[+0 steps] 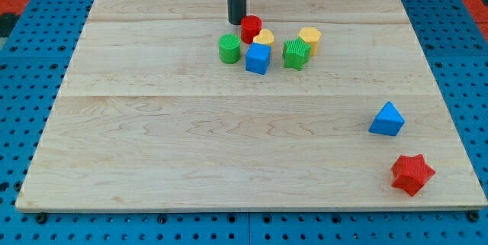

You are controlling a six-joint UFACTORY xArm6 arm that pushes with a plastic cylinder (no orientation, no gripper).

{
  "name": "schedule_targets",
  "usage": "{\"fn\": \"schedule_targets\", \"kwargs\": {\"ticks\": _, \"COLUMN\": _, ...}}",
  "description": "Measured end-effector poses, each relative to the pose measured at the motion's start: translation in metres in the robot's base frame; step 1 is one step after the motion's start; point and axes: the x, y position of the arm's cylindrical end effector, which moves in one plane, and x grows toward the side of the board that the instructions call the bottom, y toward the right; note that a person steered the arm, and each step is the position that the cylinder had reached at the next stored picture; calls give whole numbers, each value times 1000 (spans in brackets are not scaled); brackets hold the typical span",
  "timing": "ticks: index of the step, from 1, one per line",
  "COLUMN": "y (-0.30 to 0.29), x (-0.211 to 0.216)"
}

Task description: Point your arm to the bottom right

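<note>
One dark rod standing straight up, my tip (236, 22) near the counter (191, 153) top edge, just left of the red cylinder (251, 28), no tool jaws, bare wood toward the red star (412, 173) bottom right

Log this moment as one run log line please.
my tip: view's top, beside red cylinder | bottom right: blue triangle block, red star block | pointing: not yet

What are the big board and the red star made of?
The board looks like pale wood with a smooth matte finish: grain lines and plank seams show. The red star looks like plastic, probably 3D-printed: solid colour, faint ridges. My tip sits far off, beside the red cylinder.
</note>
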Motion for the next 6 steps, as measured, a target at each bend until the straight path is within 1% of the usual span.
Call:
{"fn": "schedule_targets", "kwargs": {"ticks": 1, "y": 12, "x": 5}}
{"fn": "schedule_targets", "kwargs": {"ticks": 2, "y": 11, "x": 13}}
{"fn": "schedule_targets", "kwargs": {"ticks": 3, "y": 42, "x": -22}}
{"fn": "schedule_targets", "kwargs": {"ticks": 4, "y": 158, "x": -8}}
{"fn": "schedule_targets", "kwargs": {"ticks": 5, "y": 260, "x": 55}}
{"fn": "schedule_targets", "kwargs": {"ticks": 6, "y": 279, "x": 140}}
